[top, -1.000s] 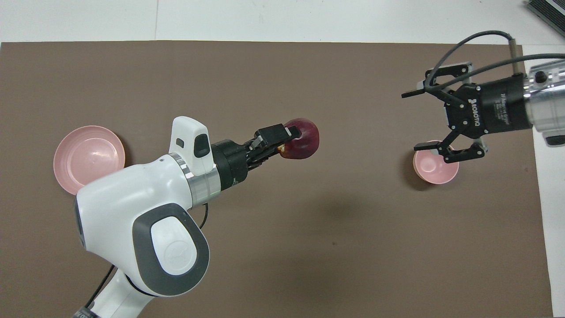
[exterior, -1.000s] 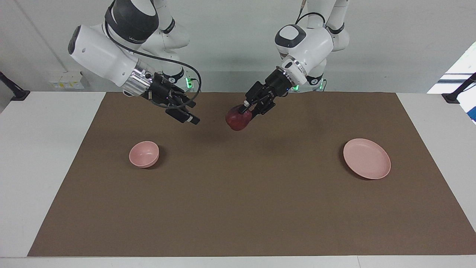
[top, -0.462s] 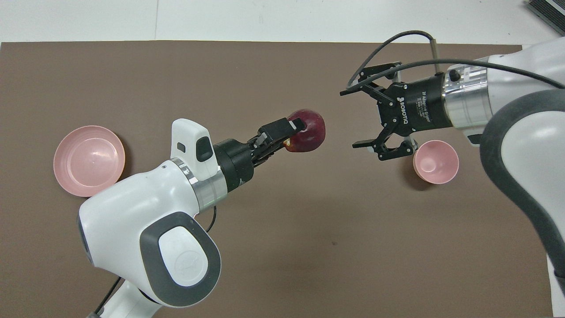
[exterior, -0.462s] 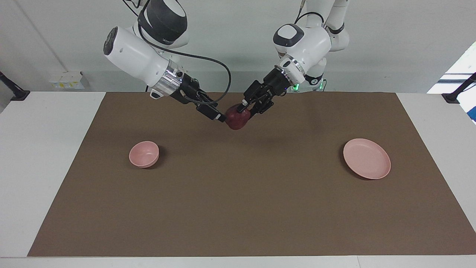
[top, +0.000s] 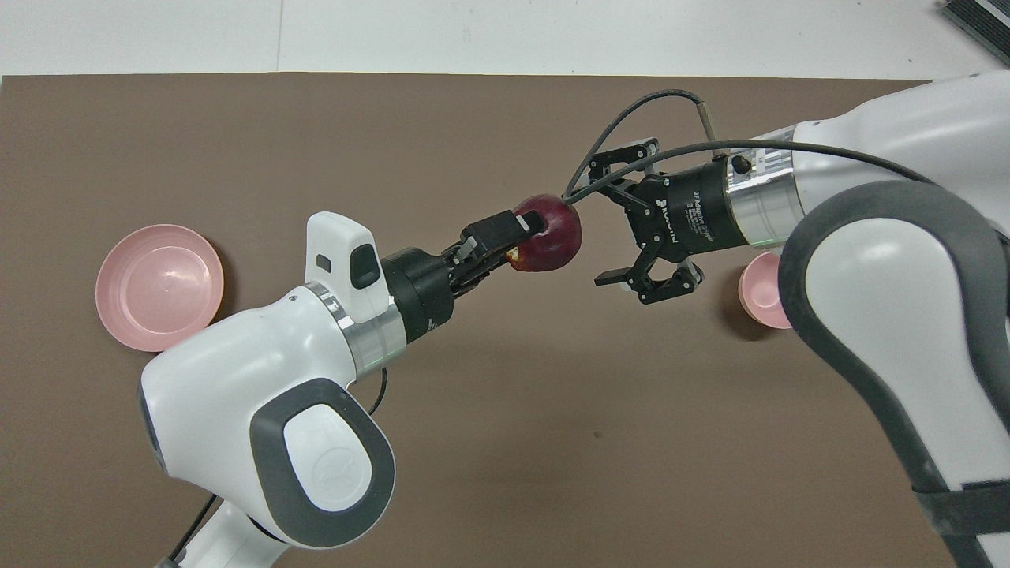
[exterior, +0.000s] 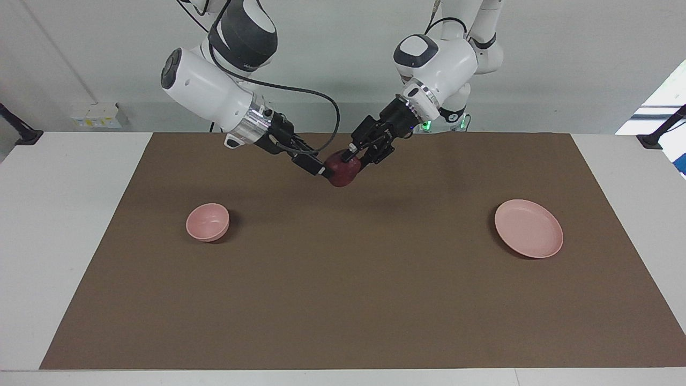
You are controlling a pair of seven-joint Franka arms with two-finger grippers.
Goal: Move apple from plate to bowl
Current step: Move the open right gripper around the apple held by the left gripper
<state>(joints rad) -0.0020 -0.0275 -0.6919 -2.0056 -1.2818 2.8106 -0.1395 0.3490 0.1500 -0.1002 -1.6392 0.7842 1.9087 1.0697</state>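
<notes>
- The left gripper point(exterior: 358, 159) is clenched on the apple point(exterior: 341, 170) and holds it in the air over the brown mat point(exterior: 343, 300), at upper centre of the facing view.
- In the overhead view the left gripper point(top: 527, 234) grips the apple point(top: 550, 242) near frame centre; the yellowish patch on the apple shows beside the fingertips, a detail not visible in the facing view.
- The right gripper point(exterior: 321, 165) is released, its jaws spread. In the facing view its tips sit against the apple.
- In the overhead view the right gripper point(top: 592, 237) shows one finger by the apple's upper edge and the other lower, clear of the apple.
- The plate point(exterior: 529, 236) lies bare at centre right of the facing view; in the overhead view the plate point(top: 158, 285) lies at centre left.
- The bowl point(exterior: 207, 222) stands at centre left of the facing view, fully visible. In the overhead view the bowl point(top: 757, 292) is half covered by the right arm.
</notes>
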